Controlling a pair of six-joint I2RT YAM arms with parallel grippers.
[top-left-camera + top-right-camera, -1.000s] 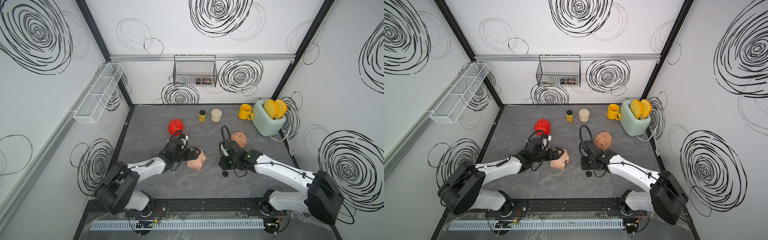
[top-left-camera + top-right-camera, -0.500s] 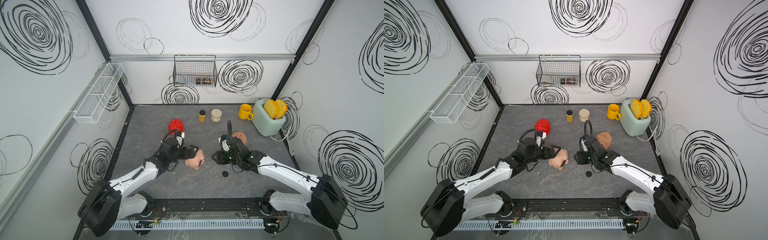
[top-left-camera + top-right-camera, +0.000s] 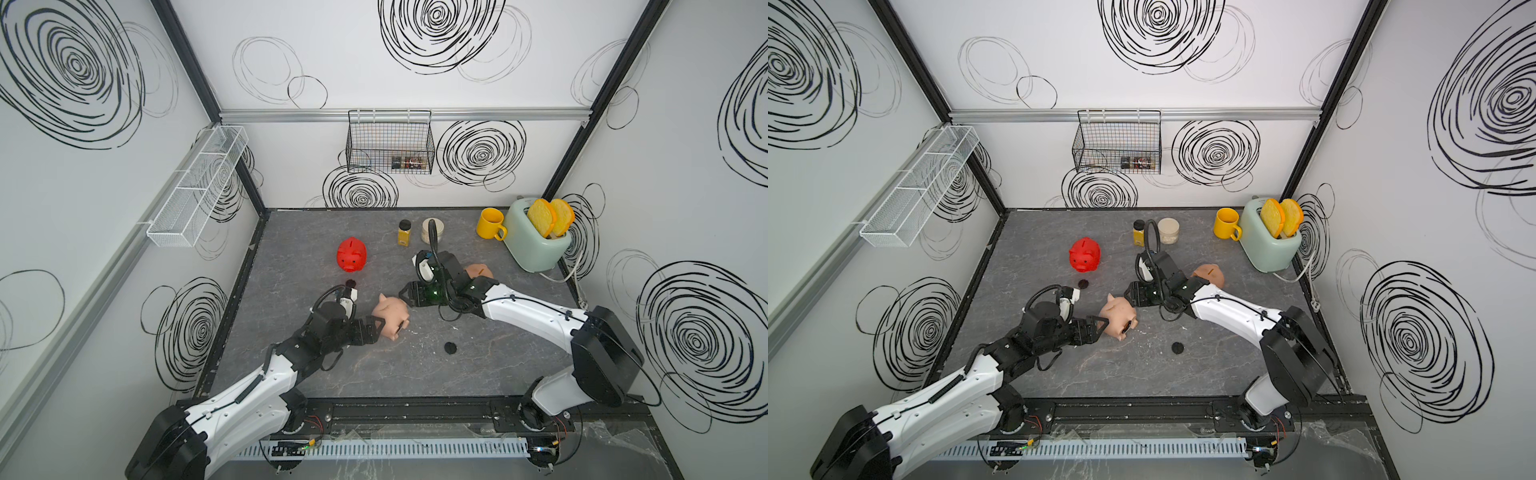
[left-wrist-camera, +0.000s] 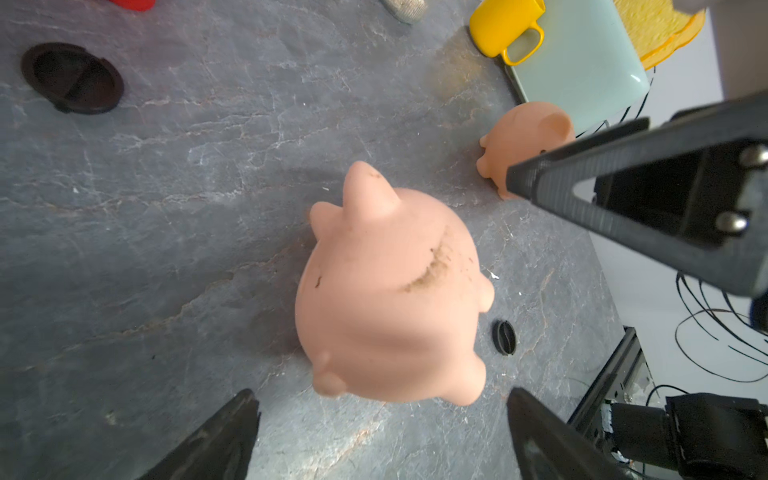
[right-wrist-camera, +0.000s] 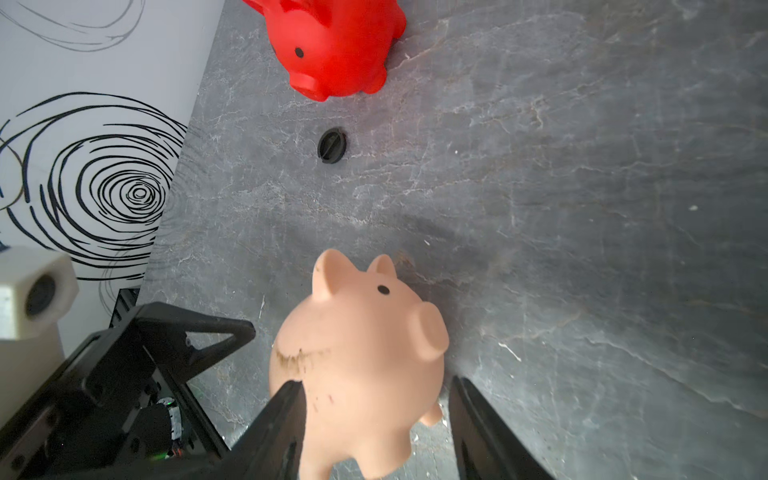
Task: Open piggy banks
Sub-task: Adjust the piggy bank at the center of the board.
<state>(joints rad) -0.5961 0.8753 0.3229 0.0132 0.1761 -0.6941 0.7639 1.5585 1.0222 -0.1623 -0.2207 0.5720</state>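
the pale pink piggy bank [image 3: 390, 313] is found lying on its side near the middle of the grey table [image 3: 299, 374], between the two grippers, which are pointed at it from opposite sides. the left gripper [image 4: 380, 399] is held with its jaws wide apart. in the left wrist view both fingers are seen clear of the pig, and nothing is clamped. the right gripper [image 5: 376, 384] is also spread, and the body of the pig is placed just beyond its fingertips. neither finger [image 5: 286, 415] is held against the body. the red piggy bank [image 3: 351, 254] is standing upright further back, toward the left wall, and a black plug [image 3: 351, 283] is laid just in front of it. the peach-tan piggy bank [image 3: 480, 271] is partly hidden behind the right arm. a second black plug [image 3: 449, 347] is seen nearer the front edge, apart from all the pigs.
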